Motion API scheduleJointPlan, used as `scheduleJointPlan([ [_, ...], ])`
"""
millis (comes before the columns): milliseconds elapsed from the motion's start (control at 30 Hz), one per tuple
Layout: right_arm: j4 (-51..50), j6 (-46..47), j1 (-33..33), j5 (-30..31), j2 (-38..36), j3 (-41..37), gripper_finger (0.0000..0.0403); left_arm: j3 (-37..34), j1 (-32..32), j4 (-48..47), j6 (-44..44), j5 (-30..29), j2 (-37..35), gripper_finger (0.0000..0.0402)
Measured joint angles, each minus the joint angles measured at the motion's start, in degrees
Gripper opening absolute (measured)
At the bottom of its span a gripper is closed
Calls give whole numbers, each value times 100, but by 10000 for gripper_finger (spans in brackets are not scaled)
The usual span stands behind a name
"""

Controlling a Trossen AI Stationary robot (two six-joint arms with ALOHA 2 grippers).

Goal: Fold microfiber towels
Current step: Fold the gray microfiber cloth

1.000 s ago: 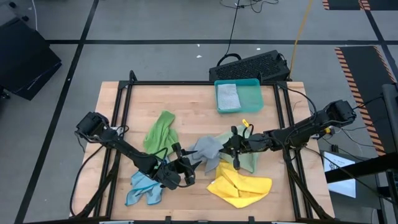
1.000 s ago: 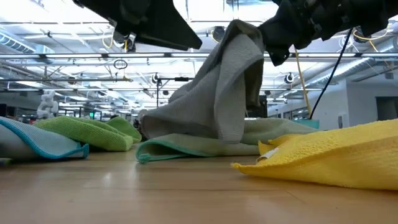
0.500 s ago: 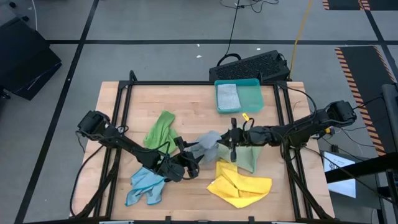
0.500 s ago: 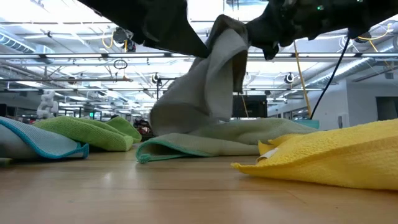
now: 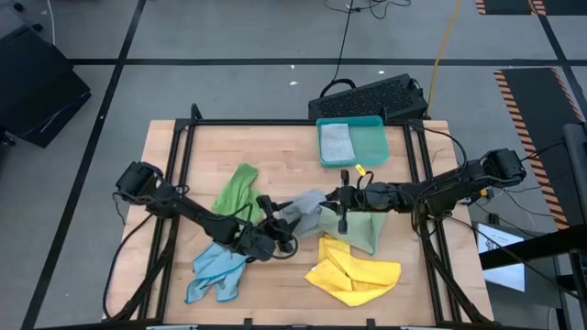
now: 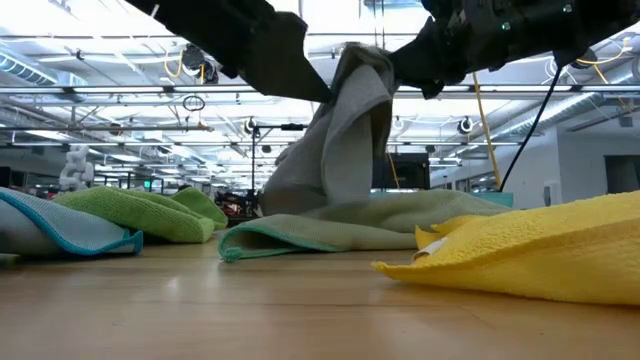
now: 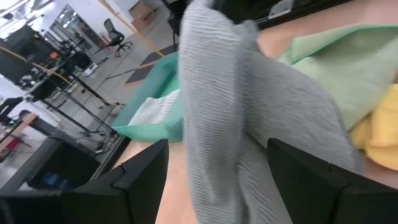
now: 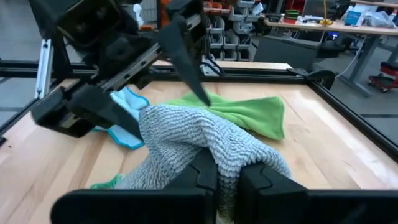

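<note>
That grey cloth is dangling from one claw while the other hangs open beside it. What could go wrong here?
The right gripper pinches only a small bunch of the grey towel, so it might slip free. The open left gripper could close on a fold, not a corner. The hanging end rests on the pale green towel and may drag it.

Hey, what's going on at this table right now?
A two-armed robot is sorting out small microfiber cloths. The right gripper is shut on a grey ribbed towel and holds it up off the wooden table, over a pale green towel. The left gripper, fingers open, is at the hanging grey cloth. A bright green towel, a light blue towel and a yellow towel lie loose. A teal plastic tray holds one folded cloth.
</note>
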Motion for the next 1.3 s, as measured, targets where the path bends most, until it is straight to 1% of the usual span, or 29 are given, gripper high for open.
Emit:
scheduleJointPlan([
  [167,-24,-19,2,-3,2,0,13,0,163,37,-71,9,0,271],
  [267,-20,-19,2,-12,0,0,13,0,281,56,-108,119,0,271],
  [333,-26,-19,2,-16,0,0,13,0,352,57,-125,155,0,262],
  [367,-24,-19,2,-16,0,0,13,0,383,58,-132,155,0,252],
  [433,-24,-16,11,-18,0,0,13,0,432,70,-126,155,-2,217],
  [467,-24,-8,15,-18,0,0,13,0,454,71,-126,156,-2,191],
  [533,-24,-4,15,-18,0,0,13,0,495,76,-126,157,-2,128],
  [600,-26,-9,15,-18,0,0,13,0,508,79,-91,160,-2,54],
  [633,-26,-21,15,-18,0,0,13,0,508,79,-75,163,-2,28],
  [667,-24,-34,15,-18,0,0,13,0,507,79,-68,162,-2,17],
  [767,-14,-23,15,-21,0,-18,17,0,497,64,-66,162,-2,20],
  [867,-38,-17,15,-18,1,-115,36,2,495,-33,-171,163,-2,10],
  [933,-47,6,15,-16,2,-216,57,2,497,-108,-263,166,-3,6],
  [1067,-66,452,99,-10,2,-515,104,2,546,-268,-443,170,-4,11],
  [1167,-52,676,250,11,2,-698,137,2,597,-291,-516,194,-4,5],
  [1300,-52,751,510,519,2,-842,172,2,647,-337,-615,210,-4,11],
])
